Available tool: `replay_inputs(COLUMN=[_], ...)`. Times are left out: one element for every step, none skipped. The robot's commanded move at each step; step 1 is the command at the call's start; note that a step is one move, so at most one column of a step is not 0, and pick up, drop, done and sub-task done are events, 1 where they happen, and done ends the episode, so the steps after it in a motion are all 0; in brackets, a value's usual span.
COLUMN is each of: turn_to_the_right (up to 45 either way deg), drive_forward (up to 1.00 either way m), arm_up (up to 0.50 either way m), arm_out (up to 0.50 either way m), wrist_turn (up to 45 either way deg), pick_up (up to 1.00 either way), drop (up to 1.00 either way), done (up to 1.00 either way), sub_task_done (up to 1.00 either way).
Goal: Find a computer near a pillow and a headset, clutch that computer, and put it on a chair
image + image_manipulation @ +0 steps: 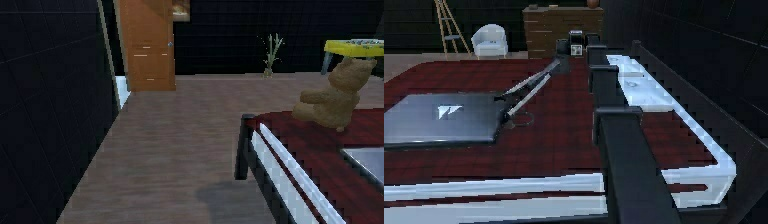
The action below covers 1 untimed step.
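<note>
computer (439, 118), a closed dark grey slab with a pale mark on its lid, lies flat on the bed (574, 140), well in from the bed's near edge on the dark red checked cover. that is probably why the arm (629, 160) reaches far out across the bed: the thing cannot be taken from the bed's side without a long stretch. at the arm's far end the gripper (507, 103) slants down over the bed, its two thin fingers (534, 79) running toward the computer's nearest corner. the low, angled approach suits a thin flat thing that offers only an edge to take. i cannot tell whether the fingers are apart, together or on the computer, nor whether the tips touch it, and since the computer rests on the bed right at the tips i cannot tell whether anything is held. the task looks to be at the grasp step, with the carry not yet begun. a white chair (489, 40) stands beyond the bed's far side, near a wooden dresser (559, 25), and would serve as the drop place. a brown teddy bear (335, 95) sits upright on the bed, apart from the work. the risk is the slab sliding on the soft cover instead of lifting.
</note>
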Motion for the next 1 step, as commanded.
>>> replay_inputs(turn_to_the_right=[0.0], drive_forward=[0.00], arm_up=[0.00], arm_out=[0.00], wrist_turn=[-15.0], pick_up=[0.00], drop=[0.00], done=[0.00], sub_task_done=[0.00])
